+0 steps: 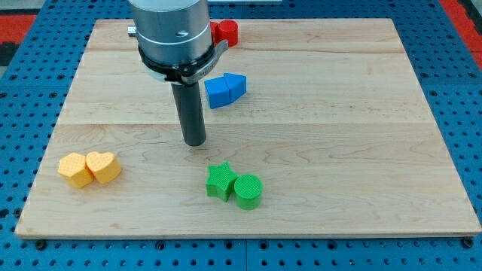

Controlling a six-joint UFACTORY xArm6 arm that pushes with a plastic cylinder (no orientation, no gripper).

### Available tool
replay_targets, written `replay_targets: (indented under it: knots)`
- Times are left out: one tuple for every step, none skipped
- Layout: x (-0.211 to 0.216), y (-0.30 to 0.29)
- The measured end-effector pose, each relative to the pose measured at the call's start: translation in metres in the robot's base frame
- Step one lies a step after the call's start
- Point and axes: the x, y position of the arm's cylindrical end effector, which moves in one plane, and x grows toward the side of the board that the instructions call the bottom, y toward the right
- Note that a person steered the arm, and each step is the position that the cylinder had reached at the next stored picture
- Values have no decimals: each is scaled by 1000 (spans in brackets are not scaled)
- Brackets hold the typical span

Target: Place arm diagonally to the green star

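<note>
I'm working over the wooden board [361, 113], which fills most of the frame on a blue pegged surface. The arm's grey housing [172, 34] hangs at upper centre, and the dark rod runs down from it to my tip [195, 141], just left of centre. The rod has nothing to clench or release; it carries nothing and its end touches no block.

The green star [220, 181] lies in the lower centre of the frame, below and slightly right of my tip, with bare wood between them. The green cylinder [248, 191] sits against the star's right side, touching or nearly so.

Risk, as I judge it: my tip already stands diagonally up and left of the star in the frame, so reaching the upper-left spot needs no sliding sideways around it. If I go in too close I would clip a star point and shove it into the cylinder, moving both. Going to the star's lower right is worse, since the cylinder blocks that side. The upper left or lower left looks open.

The star has no real long axis; one point seems to aim toward the frame's top, though I can't read it finely.

Elsewhere: two blue blocks touching, a cube and a wedge-nosed one, right of the rod; two yellow blocks at lower left, a hexagon [75, 169] touching a heart [103, 166]; two red blocks [225, 32] at the top, one partly hidden
</note>
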Motion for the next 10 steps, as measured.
replay_targets:
  knots:
    - [8,6]
    - [8,6]
    - [8,8]
    - [8,15]
    - [8,24]
    - [8,51]
    - [8,83]
    - [7,99]
    - [2,118]
    - [-18,122]
